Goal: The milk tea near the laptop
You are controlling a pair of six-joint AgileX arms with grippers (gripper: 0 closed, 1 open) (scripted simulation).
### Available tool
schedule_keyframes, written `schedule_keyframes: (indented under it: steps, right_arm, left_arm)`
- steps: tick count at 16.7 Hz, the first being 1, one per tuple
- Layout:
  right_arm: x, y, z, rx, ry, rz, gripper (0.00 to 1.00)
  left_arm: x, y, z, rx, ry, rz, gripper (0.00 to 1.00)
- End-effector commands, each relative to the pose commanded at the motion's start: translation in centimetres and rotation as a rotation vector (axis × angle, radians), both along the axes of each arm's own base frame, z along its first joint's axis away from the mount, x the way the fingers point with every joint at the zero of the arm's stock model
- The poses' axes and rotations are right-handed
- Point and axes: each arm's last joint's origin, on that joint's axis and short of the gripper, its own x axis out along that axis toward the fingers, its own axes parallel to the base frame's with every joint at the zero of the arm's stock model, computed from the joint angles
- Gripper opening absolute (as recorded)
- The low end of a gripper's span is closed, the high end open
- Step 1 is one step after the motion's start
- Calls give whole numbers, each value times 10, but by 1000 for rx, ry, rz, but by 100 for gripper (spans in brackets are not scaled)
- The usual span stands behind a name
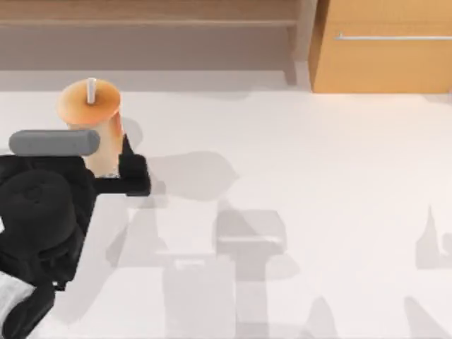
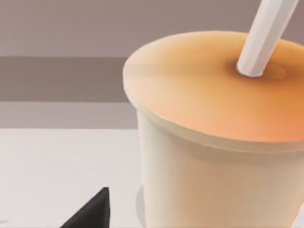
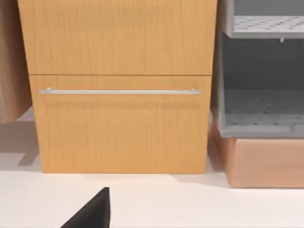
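- A tall tapered cup of light orange-tan milk tea (image 1: 95, 123), with flat orange lid and white straw (image 1: 91, 90), stands upright near the white surface's (image 1: 318, 176) far left corner; no laptop is seen.
- The left arm's black gripper (image 1: 116, 168) sits at the cup's lower wall, one finger (image 1: 133, 168) showing just right of it; whether the fingers pinch the cup cannot be told.
- The cup's long axis is vertical, directly ahead of the left wrist.
- The right arm faces a wooden drawer cabinet (image 3: 121, 85), so the left looks nearer.
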Motion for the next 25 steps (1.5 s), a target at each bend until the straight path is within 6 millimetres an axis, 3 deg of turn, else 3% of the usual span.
schedule_keyframes:
  steps: [5, 10, 23, 25]
  right_arm:
    - [0, 0, 0, 0, 0, 0, 100]
    - [0, 0, 0, 0, 0, 0, 100]
    - [0, 0, 0, 0, 0, 0, 100]
    - [0, 0, 0, 0, 0, 0, 100]
  left_arm:
    - [45, -2, -14, 4, 11, 0, 100]
    - [50, 0, -14, 3, 8, 0, 100]
    - [50, 0, -14, 3, 8, 0, 2]
    - [50, 0, -14, 3, 8, 0, 0]
